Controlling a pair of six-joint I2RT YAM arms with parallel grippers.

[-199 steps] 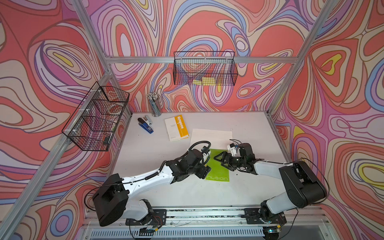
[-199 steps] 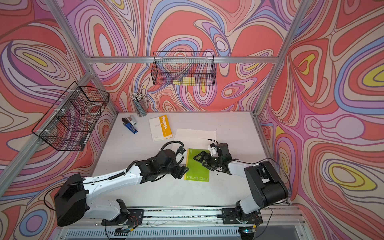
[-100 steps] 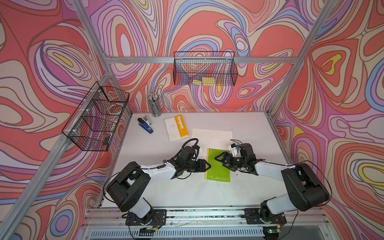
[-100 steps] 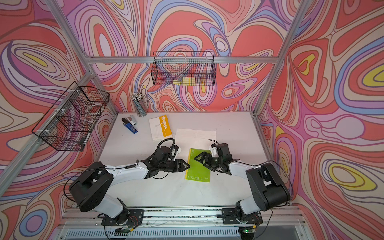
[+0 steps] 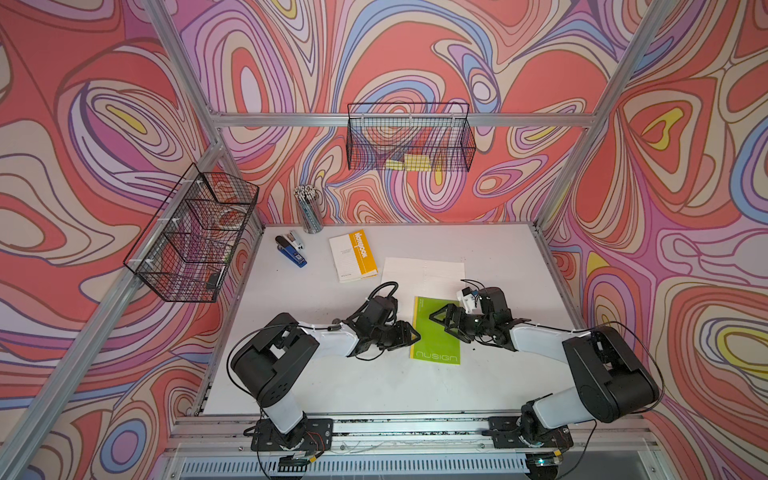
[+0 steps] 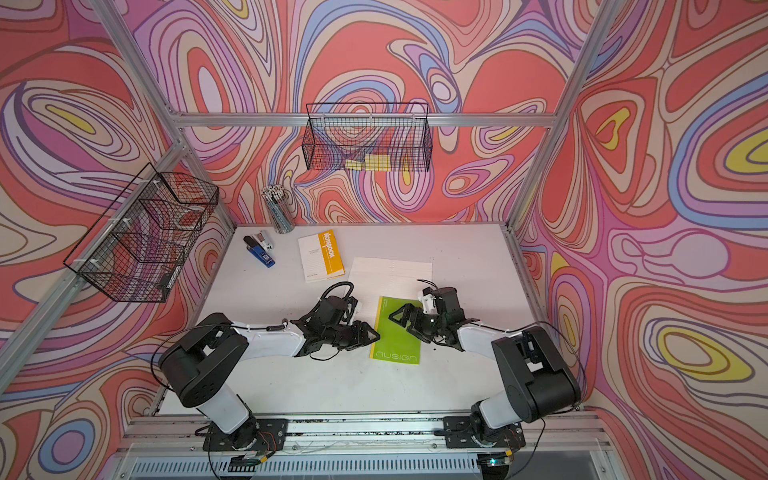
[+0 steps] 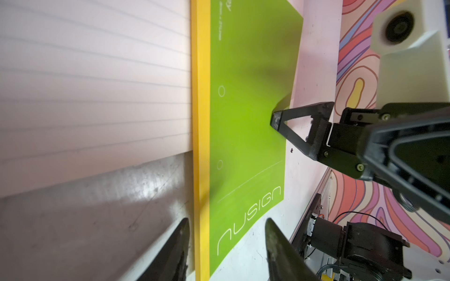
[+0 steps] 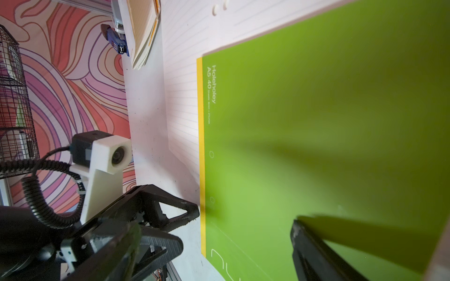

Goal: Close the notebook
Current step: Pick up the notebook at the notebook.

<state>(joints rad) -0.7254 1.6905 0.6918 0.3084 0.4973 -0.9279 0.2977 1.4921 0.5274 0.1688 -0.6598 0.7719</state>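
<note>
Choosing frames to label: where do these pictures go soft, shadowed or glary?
Left wrist view: lined sheet soft, green notebook lettering crisp, shadow on its cover, sheen on the table. Right wrist view: shadow streaks across the cover, foreground blurred. Both top views: sharp, evenly lit.

White arm links, blk joints, blk triangular fingers, coiled cable.

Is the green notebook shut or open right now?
Almost shut. In both top views the green notebook lies cover-up, no pages showing; the left wrist view shows its free edge bowed up at the right gripper.
</note>
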